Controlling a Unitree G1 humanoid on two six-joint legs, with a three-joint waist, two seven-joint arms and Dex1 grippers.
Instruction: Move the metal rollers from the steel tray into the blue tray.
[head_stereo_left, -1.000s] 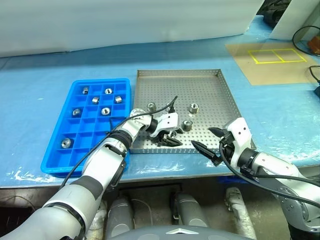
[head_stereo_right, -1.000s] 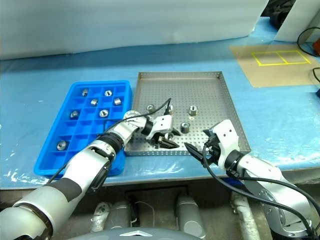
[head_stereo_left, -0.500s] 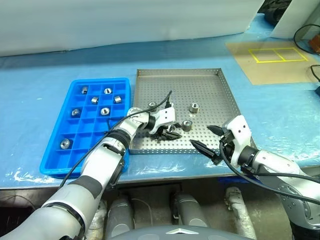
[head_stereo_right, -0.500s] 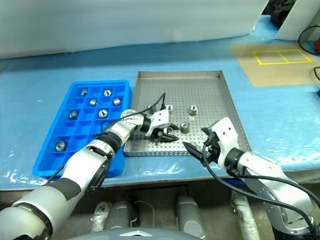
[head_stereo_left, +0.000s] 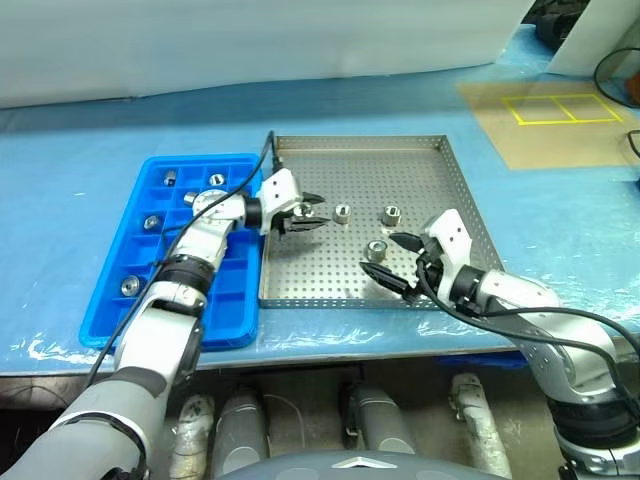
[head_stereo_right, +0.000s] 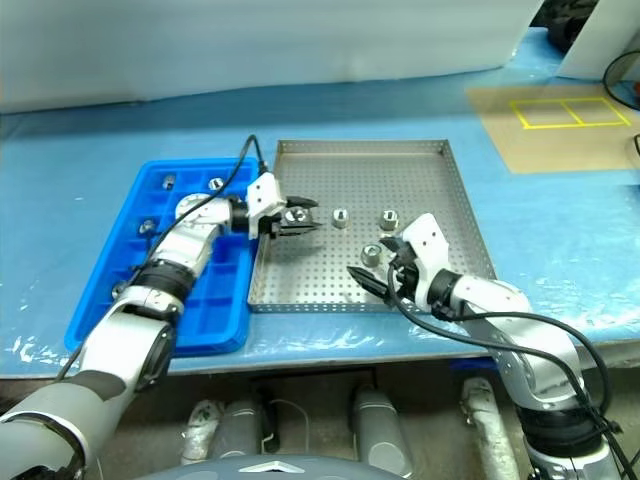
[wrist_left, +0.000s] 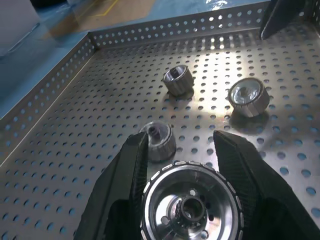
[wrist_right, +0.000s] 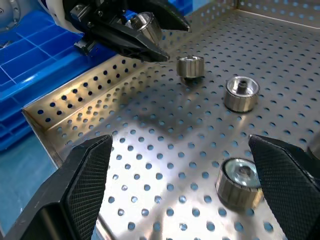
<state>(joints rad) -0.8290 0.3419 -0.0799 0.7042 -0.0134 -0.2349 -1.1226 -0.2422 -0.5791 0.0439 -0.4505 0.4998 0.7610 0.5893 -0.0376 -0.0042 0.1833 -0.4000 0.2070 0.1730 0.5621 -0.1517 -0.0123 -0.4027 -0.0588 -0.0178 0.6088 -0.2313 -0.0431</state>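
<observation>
Both head cameras look forward and down from above the steel tray (head_stereo_left: 420, 190) and blue tray (head_stereo_left: 120, 290) on the tabletop (head_stereo_left: 100, 150). Each wrist camera sits low and close over the steel tray's perforated floor, sharing the same loose metal rollers (wrist_left: 177, 80).

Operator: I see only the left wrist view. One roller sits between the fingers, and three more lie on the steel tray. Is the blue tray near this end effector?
Observer: Yes. The left end effector holds its roller above the left part of the steel tray. The blue tray lies right beside that side.
Operator: Are there free compartments?
Observer: Many. A few rollers lie in the far compartments; the arm hides some cells.
Operator: And the right end effector?
Observer: The right end effector is open, low over the near part of the steel tray, with its fingers on either side of the nearest roller.
</observation>
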